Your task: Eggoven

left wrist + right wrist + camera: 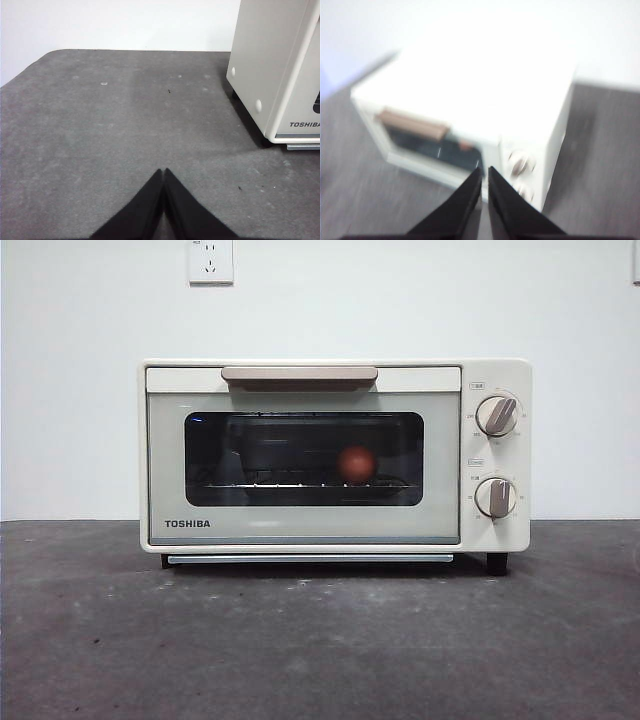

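Note:
The cream TOSHIBA toaster oven (335, 455) stands on the grey table with its door shut. Behind the dark glass window, a reddish-brown egg (356, 464) rests on the wire rack, right of centre. The beige handle (299, 374) runs along the door's upper edge, and two dials (496, 416) sit on the right panel. My left gripper (164, 172) is shut and empty, low over the table beside the oven's left side (270, 70). My right gripper (485, 171) is shut and empty, up above the oven's front (470, 125); that view is blurred. Neither arm shows in the front view.
Grey felt-like tabletop (320, 640) spreads in front of the oven and off to its left (100, 125). A white wall with a power socket (210, 260) stands behind. The table's rounded far-left corner (50, 52) shows in the left wrist view.

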Action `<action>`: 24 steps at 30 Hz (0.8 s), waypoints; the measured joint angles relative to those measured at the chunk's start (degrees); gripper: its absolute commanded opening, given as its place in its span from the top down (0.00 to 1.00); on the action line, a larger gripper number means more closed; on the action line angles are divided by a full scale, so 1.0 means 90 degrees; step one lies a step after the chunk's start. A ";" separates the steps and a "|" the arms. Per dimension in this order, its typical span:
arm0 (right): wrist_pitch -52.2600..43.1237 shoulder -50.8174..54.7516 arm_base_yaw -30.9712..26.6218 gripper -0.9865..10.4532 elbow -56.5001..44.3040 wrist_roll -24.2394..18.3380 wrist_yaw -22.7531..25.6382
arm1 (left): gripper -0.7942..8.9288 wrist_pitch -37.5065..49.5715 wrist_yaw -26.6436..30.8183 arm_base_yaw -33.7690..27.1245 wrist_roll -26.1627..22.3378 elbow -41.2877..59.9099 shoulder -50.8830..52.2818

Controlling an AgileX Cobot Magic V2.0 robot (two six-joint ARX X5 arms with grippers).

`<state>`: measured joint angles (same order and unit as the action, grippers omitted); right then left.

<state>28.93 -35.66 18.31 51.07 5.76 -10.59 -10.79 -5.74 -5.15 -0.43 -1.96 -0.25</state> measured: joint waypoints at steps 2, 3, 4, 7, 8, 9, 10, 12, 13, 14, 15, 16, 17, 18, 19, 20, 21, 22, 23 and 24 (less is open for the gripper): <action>-0.0678 0.0410 -0.0600 0.91 -0.0614 -0.0034 -0.0534 | 0.91 0.0000 0.0000 0.0000 0.0000 0.0000 0.0000; -0.1013 0.0629 -0.0899 0.91 -0.0967 -0.0051 -0.0636 | 0.91 0.0000 0.0000 0.0000 0.0000 0.0000 0.0000; -0.1285 0.0826 -0.1127 0.91 -0.1265 -0.0058 -0.0636 | 0.91 0.0000 0.0000 0.0000 0.0000 0.0000 0.0000; -0.2101 0.1491 -0.1768 0.91 -0.2256 -0.0109 -0.0442 | 0.91 0.0000 0.0000 0.0000 0.0000 0.0000 0.0000; -0.2363 0.1732 -0.1933 0.91 -0.2586 -0.0117 -0.0321 | 0.91 0.0000 0.0000 0.0000 0.0000 0.0000 0.0000; -0.2662 0.1999 -0.2064 0.91 -0.2941 -0.0119 -0.0206 | 0.91 0.0000 0.0000 0.0000 0.0000 0.0000 0.0000; -0.2858 0.2161 -0.2103 0.91 -0.3155 -0.0121 -0.0151 | 0.91 0.0000 0.0000 0.0000 0.0000 0.0000 0.0000; -0.3313 0.2548 -0.2166 0.91 -0.3718 -0.0121 -0.0119 | 0.91 0.0000 0.0000 0.0000 0.0000 0.0000 0.0000; -0.3441 0.2708 -0.2176 0.91 -0.3959 -0.0121 -0.0075 | 0.91 0.0000 0.0000 0.0000 0.0000 0.0000 0.0000; -0.3509 0.2885 -0.2191 0.91 -0.4231 -0.0119 0.0005 | 0.91 0.0000 0.0000 0.0000 0.0000 0.0000 0.0000; -0.3531 0.3036 -0.2198 0.91 -0.4461 -0.0117 0.0051 | 0.91 0.0000 0.0000 0.0000 0.0000 0.0000 0.0000; -0.3524 0.3208 -0.2208 0.91 -0.4716 -0.0112 0.0126 | 0.91 0.0000 0.0000 0.0000 0.0000 0.0000 0.0000; -0.3519 0.3368 -0.2208 0.91 -0.4947 -0.0092 0.0170 | 0.91 0.0000 0.0000 0.0000 0.0000 0.0000 0.0000; -0.3502 0.3495 -0.2208 0.91 -0.5117 -0.0078 0.0182 | 0.91 0.0000 0.0000 0.0000 0.0000 0.0000 0.0000; -0.3500 0.3650 -0.2210 0.91 -0.5311 -0.0034 0.0187 | 0.91 0.0000 0.0000 0.0000 0.0000 0.0000 0.0000; -0.3492 0.3752 -0.2210 0.91 -0.5425 0.0000 0.0185 | 0.91 0.0000 0.0000 0.0000 0.0000 0.0000 0.0000; -0.3485 0.3842 -0.2212 0.91 -0.5525 0.0022 0.0185 | 0.91 0.0000 0.0000 0.0000 0.0000 0.0000 0.0000; -0.3390 0.3920 -0.2212 0.91 -0.5571 0.0051 0.0185 | 0.91 0.0000 0.0000 0.0000 0.0000 0.0000 0.0000; -0.3320 0.3927 -0.2215 0.91 -0.5574 0.0066 0.0192 | 0.91 0.0000 0.0000 0.0000 0.0000 0.0000 0.0000; -0.3254 0.3922 -0.2229 0.91 -0.5574 0.0075 0.0194 | 0.91 -0.0002 0.0000 0.0000 0.0000 0.0000 0.0000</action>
<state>-0.36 -0.36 -1.76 0.91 6.44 -8.84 -10.81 -5.74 -5.15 -0.43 -1.96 -0.25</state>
